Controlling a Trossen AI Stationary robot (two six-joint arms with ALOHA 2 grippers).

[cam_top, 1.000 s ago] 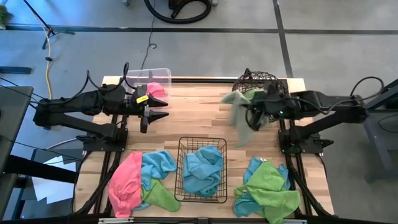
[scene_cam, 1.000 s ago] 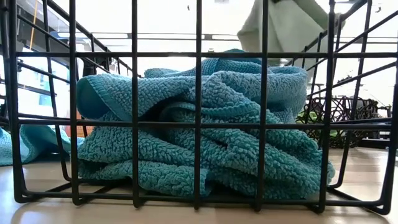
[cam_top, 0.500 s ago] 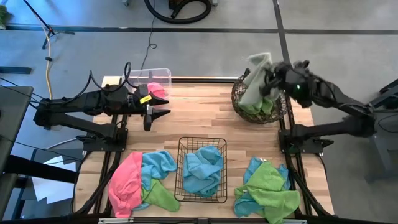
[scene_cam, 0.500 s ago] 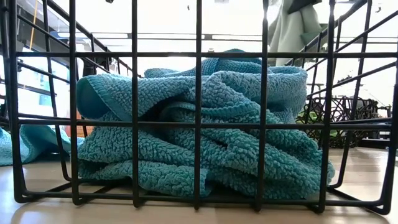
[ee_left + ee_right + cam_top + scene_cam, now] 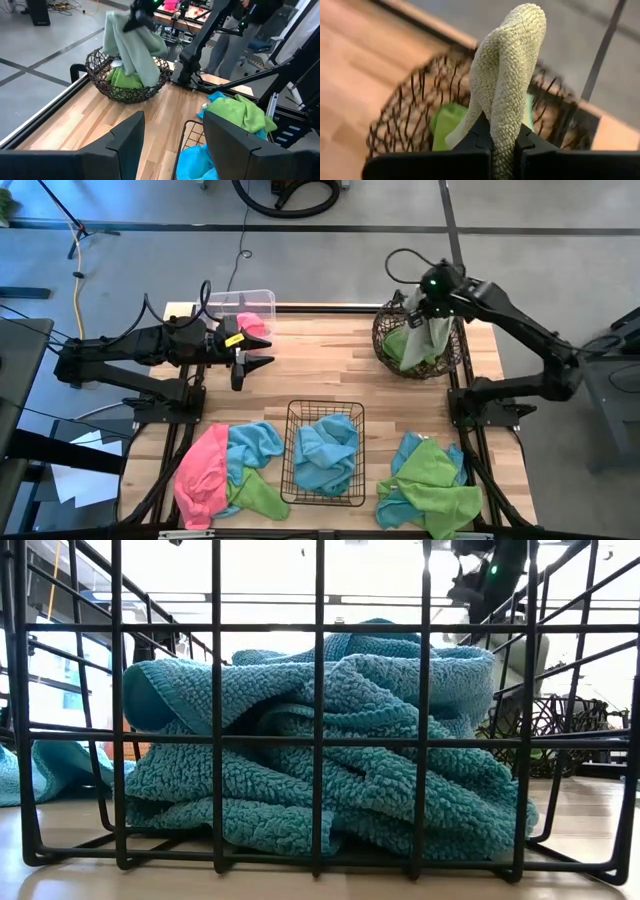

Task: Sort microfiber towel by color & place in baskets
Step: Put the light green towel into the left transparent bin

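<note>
My right gripper point(image 5: 430, 308) is raised over the round dark wire basket point(image 5: 382, 340) at the table's far right and is shut on a pale green towel point(image 5: 134, 47). A lime green towel point(image 5: 449, 125) lies inside that basket. My left gripper point(image 5: 250, 370) hovers open over the far left of the table, next to the clear tub point(image 5: 232, 302), which holds a pink towel point(image 5: 252, 326). The black wire-grid basket point(image 5: 292, 442) at the near middle holds a blue towel point(image 5: 330, 740). My right gripper pinches a bunched fold of the pale green towel point(image 5: 504, 131) between its two fingers, which come from above and point down. The towel hangs below the gripper, and its lower end point(image 5: 146, 79) reaches into the round basket.
A pile of pink point(image 5: 203, 470), blue point(image 5: 256, 442) and green point(image 5: 262, 496) towels lies at the near left. A pile of green point(image 5: 440, 480) and blue point(image 5: 410, 448) towels lies at the near right. Bare wood shows across the table's middle.
My right gripper has come down and swung from over the table just left of the round basket to above it, toward the far right, carrying the pale green towel. The towel, which trailed over the table, now hangs down into the basket.
</note>
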